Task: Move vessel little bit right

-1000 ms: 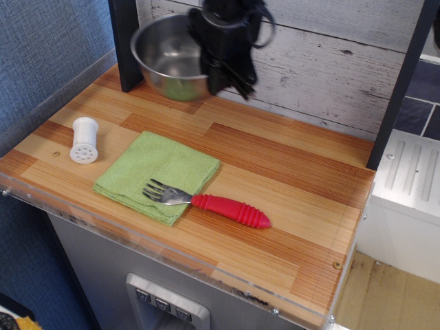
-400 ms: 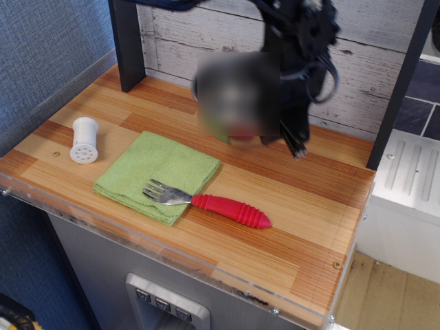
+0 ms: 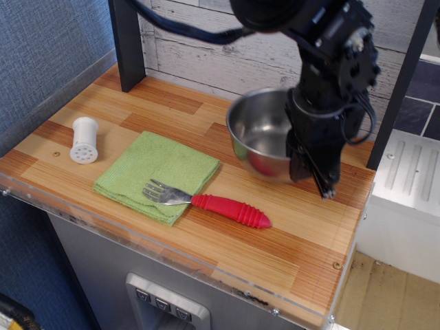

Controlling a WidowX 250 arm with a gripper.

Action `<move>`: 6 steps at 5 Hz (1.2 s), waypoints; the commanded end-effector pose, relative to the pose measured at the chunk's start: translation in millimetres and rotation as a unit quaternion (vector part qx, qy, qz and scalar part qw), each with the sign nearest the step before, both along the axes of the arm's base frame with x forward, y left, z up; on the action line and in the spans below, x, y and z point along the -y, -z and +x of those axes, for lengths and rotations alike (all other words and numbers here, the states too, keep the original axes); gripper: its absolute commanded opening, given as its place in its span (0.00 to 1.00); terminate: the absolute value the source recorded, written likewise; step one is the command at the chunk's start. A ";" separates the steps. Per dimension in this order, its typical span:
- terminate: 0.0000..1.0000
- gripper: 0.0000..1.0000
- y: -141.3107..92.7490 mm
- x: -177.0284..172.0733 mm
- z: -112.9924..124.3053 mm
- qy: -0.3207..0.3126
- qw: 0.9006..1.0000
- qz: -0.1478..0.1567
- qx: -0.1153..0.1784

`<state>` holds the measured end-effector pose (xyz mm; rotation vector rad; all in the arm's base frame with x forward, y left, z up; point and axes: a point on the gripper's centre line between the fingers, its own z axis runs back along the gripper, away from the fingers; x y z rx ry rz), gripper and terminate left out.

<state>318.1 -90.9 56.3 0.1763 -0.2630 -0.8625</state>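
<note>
Wooden counter [image 3: 137, 117]: the pincer [image 3: 306, 168] grips the steel vessel [image 3: 261, 141] by its right rim.

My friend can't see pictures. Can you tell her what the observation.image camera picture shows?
A black robot gripper holds a shiny steel bowl by its rim at the right of a wooden counter. To the left lie a red-handled fork, partly on a green cloth, and a small white shaker.
</note>
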 end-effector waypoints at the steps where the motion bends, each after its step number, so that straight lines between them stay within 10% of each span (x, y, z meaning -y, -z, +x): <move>1: 0.00 0.00 8.8 4.9 -7.6 0.000 1.000 -0.010 -0.016; 2: 0.00 1.00 11.7 4.1 -3.8 -0.014 1.000 -0.002 -0.023; 6: 0.00 1.00 -16.8 3.6 -6.7 0.006 1.000 0.010 -0.009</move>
